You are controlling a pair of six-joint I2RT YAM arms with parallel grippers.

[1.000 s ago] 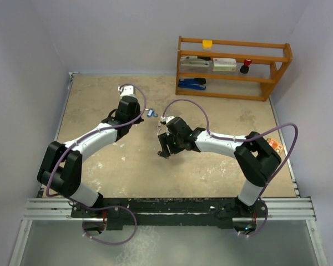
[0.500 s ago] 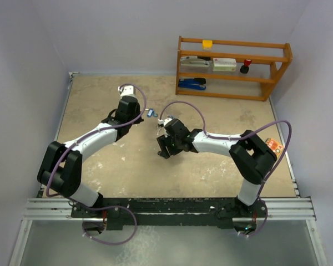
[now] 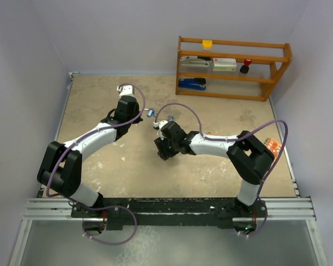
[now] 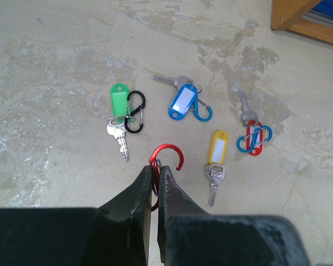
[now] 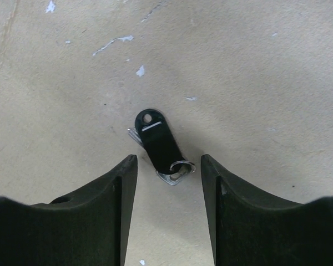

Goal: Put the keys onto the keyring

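- Beige, scuffed counter (image 4: 50, 50) carries every object; a wooden shelf (image 3: 233, 66) stands at its far right corner.
- Four keys lie loosely grouped ahead of the left arm: the green-tagged key (image 4: 119, 105), the blue-tagged key (image 4: 181, 103), the yellow-tagged key (image 4: 216, 158) and the red-tagged key (image 4: 250, 132).
- The fifth, the black-tagged key (image 5: 157, 143), lies flat by itself under the right arm, apart from that group.
- Small oval clips accompany three keys: a black clip (image 4: 135, 111) touches the green tag, and a blue clip (image 4: 202, 111) lies at the blue tag. A second blue one crosses the red tag.
- The red hook (image 4: 169, 152), judged to serve as the keyring, is gaping open; it sits between the green and yellow keys.
- The left claw (image 4: 154, 173) is clenched on the lower end of that hook.
- The right claw (image 5: 167, 162) is released, its fingers spread on either side of the black-tagged key; contact cannot be told.
- Progress: no key is seen hanging on the hook, so all five threadings appear to remain. The black key looks like the first candidate.
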